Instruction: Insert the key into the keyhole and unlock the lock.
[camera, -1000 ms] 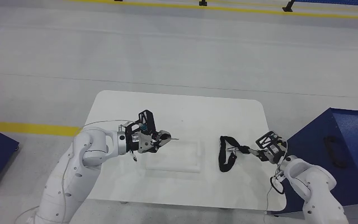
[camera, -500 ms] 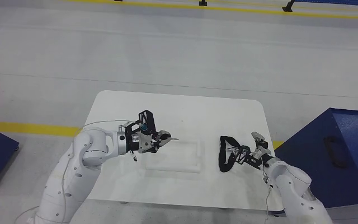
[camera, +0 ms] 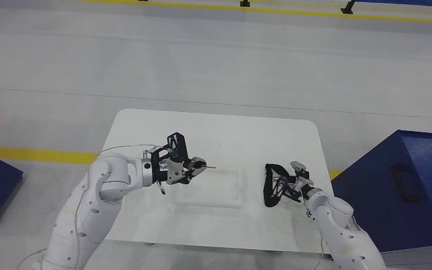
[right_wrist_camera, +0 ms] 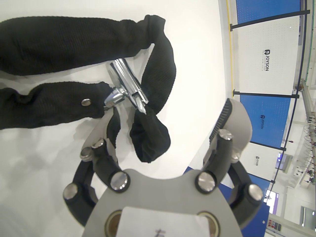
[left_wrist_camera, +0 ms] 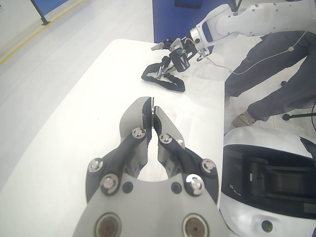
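The left gripper (left_wrist_camera: 152, 105) pinches a thin metal key (left_wrist_camera: 153, 99), well apart from the black fabric-sleeved chain lock (right_wrist_camera: 61, 43). The right gripper (right_wrist_camera: 170, 117) is spread just beside it.

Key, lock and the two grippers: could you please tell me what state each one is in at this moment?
left gripper: shut on the key.
key: held above the table, apart from the lock, not inserted.
lock: lying on the table, metal end bare beyond its black sleeve, no key in it.
right gripper: open, jaws spread by the lock's metal end.
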Controlling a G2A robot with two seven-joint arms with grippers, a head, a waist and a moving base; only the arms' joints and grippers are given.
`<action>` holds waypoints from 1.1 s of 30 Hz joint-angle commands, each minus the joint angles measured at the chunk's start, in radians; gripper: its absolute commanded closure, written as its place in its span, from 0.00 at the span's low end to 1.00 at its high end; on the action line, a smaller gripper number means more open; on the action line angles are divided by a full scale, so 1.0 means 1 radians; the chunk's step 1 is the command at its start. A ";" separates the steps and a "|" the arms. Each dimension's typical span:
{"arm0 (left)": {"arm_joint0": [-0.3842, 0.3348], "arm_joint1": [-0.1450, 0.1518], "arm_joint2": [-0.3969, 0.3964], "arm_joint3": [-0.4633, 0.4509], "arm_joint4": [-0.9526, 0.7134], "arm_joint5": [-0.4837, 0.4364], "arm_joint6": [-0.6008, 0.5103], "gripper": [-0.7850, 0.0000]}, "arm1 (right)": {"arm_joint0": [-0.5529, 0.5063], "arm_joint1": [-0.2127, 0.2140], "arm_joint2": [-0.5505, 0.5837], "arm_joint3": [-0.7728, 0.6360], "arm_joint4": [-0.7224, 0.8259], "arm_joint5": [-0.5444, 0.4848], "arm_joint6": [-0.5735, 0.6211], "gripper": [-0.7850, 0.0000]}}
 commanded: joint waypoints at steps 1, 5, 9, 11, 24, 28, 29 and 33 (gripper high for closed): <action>0.000 0.000 0.000 0.000 0.000 0.000 0.000 1.00 | 0.007 -0.002 -0.011 0.017 0.002 0.002 0.003 0.45; 0.000 0.000 0.000 0.000 0.000 0.000 0.000 1.00 | 0.010 -0.005 -0.023 0.032 0.003 0.012 -0.004 0.55; 0.000 0.000 0.000 0.000 0.000 0.000 0.000 1.00 | -0.003 -0.003 -0.013 0.019 0.014 0.008 -0.021 0.74; 0.000 0.000 0.000 0.000 0.000 0.000 0.000 1.00 | -0.012 -0.001 -0.004 0.009 0.028 -0.001 -0.027 0.90; 0.000 0.000 0.000 0.000 0.000 0.000 0.000 1.00 | -0.039 -0.002 0.031 -0.003 0.130 0.021 -0.041 1.00; 0.000 0.000 0.000 0.000 0.000 0.000 0.000 1.00 | -0.080 0.004 0.099 -0.056 0.240 0.017 -0.098 1.00; 0.000 0.000 0.000 0.000 0.000 0.000 0.000 1.00 | -0.093 0.006 0.119 -0.069 0.274 0.007 -0.111 1.00; 0.000 0.000 0.000 0.000 0.000 0.000 0.000 1.00 | -0.140 0.008 0.174 -0.116 0.396 -0.003 -0.159 1.00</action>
